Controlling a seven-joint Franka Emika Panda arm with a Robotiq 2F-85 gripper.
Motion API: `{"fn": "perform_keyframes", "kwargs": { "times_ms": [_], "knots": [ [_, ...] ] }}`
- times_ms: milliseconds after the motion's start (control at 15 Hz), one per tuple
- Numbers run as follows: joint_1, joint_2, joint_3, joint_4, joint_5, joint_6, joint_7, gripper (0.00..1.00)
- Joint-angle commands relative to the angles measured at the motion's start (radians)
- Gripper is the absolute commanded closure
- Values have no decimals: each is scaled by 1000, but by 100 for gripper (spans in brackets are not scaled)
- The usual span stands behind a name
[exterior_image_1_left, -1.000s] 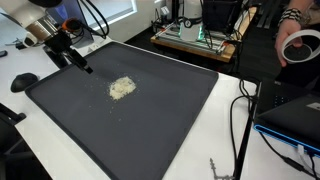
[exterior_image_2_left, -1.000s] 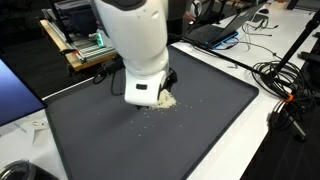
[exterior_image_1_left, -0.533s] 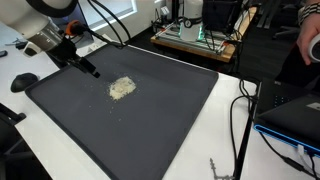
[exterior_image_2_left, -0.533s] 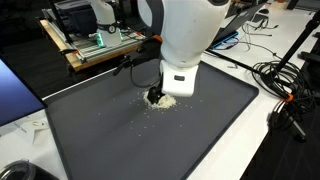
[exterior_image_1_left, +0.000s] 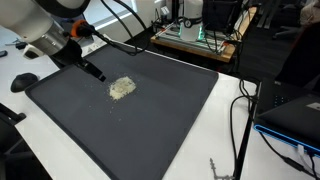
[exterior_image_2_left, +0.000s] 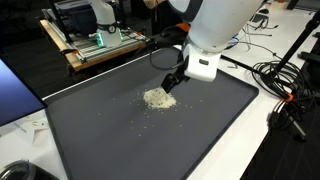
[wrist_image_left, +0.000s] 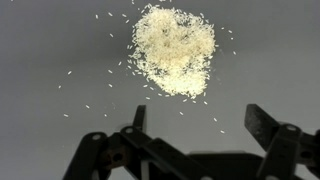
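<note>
A small pale heap of loose white grains (wrist_image_left: 172, 50), which looks like uncooked rice though the views are too coarse to be sure, lies on a large dark grey rubbery mat (exterior_image_1_left: 150, 130). A thin scatter of stray grains rings the heap. The black two-fingered gripper (wrist_image_left: 200, 125) hangs just beside the heap with its jaws spread wide and nothing between them. In both exterior views its tips sit well above the mat, near the heap's edge (exterior_image_1_left: 122, 88) (exterior_image_2_left: 158, 98).

The heap is probably very light and has no body of its own. Each grain is hard, smooth and free to roll, so a pinch would likely trap only a few while the rest spill. There is no real place to take hold, and contact at the heap's rim, low against the mat, would move it best as a mass.

The mat looks flat, matte and slightly grippy, with bare surface on every side of the heap. Beyond the mat from the heap are a white tabletop (exterior_image_1_left: 235, 110), tangled black cables (exterior_image_2_left: 285, 80) and a wooden rack of electronics (exterior_image_2_left: 90, 45).
</note>
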Motion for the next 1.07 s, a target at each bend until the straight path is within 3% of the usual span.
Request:
{"fn": "perform_keyframes", "kwargs": {
  "times_ms": [0, 1000],
  "knots": [
    [44, 21, -27, 39, -20, -20, 122, 0],
    [241, -8, -146, -44, -102, 16, 544, 0]
  ]
}}
